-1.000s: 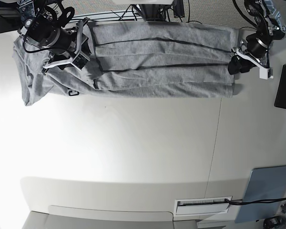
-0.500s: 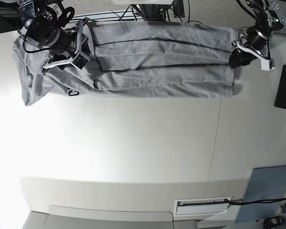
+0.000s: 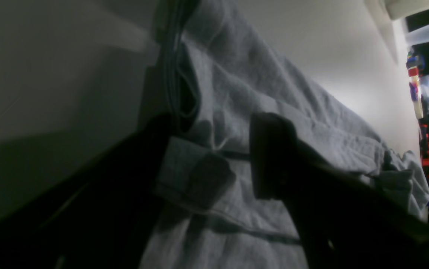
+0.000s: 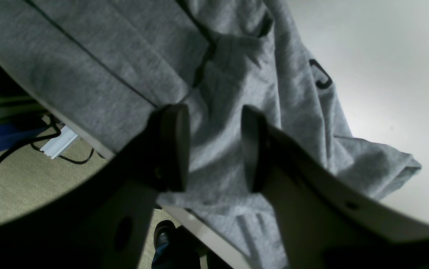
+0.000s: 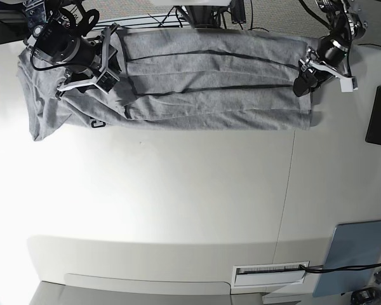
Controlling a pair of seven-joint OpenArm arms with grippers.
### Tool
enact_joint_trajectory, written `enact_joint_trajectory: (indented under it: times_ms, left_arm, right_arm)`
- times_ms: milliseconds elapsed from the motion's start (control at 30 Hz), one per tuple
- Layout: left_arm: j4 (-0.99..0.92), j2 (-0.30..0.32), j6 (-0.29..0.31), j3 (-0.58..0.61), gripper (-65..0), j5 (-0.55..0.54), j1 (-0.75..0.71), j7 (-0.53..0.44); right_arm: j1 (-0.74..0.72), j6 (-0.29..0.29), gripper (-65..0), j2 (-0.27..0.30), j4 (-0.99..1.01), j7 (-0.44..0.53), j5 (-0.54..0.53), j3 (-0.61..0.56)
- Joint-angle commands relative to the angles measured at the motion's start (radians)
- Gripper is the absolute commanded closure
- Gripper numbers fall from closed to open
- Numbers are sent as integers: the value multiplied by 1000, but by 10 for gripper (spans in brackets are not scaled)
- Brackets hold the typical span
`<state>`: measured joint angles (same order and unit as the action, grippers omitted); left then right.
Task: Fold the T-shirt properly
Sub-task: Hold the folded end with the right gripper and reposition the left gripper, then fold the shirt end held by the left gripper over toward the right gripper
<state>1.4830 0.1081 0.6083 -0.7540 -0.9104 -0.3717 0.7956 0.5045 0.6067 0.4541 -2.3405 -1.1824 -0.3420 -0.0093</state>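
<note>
Shifting inward over the last second, the left gripper [image 5: 303,81] moved from just off the T-shirt's [image 5: 209,82] hem end to over the cloth edge, fingers spread with nothing pinched; the left wrist view showed the hem between them. The right gripper [image 5: 92,67] stayed put over the bunched sleeve end, fingers apart, holding nothing. The shirt lay as a long folded band along the table's [image 5: 178,203] far edge. Likely lining up the next grab at both ends.

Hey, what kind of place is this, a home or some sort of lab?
Probably a robotics lab or workshop: two robot arms work a T-shirt on a plain white table, with cables on the carpeted floor.
</note>
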Motion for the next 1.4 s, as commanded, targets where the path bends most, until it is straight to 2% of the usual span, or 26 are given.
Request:
enact_joint_trajectory:
  times_ms: [0,67,133,233,333,367,467,767,900,1000,1167,1267,1367]
  left_arm:
    - [6,6,-5,-1,-326,7,-8,19]
    - [6,6,-5,-1,-321,8,-8,27]
    - [6,5,-5,-1,-277,8,-8,35]
    - [6,5,-5,-1,-166,8,-8,34]
    - [5,5,-9,-1,-23,12,-8,32]
    - [5,6,-23,-1,0,20,-8,19]
    - [5,6,-74,-1,0,56,-8,-38]
    - [6,10,-73,-2,0,80,-7,-117]
    - [7,18,-73,-26,0,96,25,-116]
    - [8,46,-72,-41,0,96,44,-113]
    - [13,100,-31,-41,0,95,44,-88]
    - [42,97,-20,-40,0,53,38,-45]
    - [96,74,38,-40,0,-14,24,-8]
  right_arm:
    - [-1,-2,-231,11,-16,7,-8,5]
    - [-1,-2,-231,11,-16,7,-9,5]
    - [-1,-2,-231,11,-16,7,-9,5]
    - [-1,-2,-231,11,-16,7,-9,5]
    - [-1,-2,-231,11,-16,7,-9,5]
    - [-1,-2,-231,11,-16,7,-9,5]
    - [-1,-2,-231,11,-16,7,-8,5]
    - [-4,-2,-231,11,-16,13,-8,5]
    - [-5,-2,-231,11,-16,40,3,5]
    - [-9,-2,-231,11,-16,56,41,5]
    - [-9,-2,-231,11,-16,102,194,5]
    - [-9,-34,-231,11,-16,129,254,9]
    - [-9,-72,-231,11,-16,171,273,44]
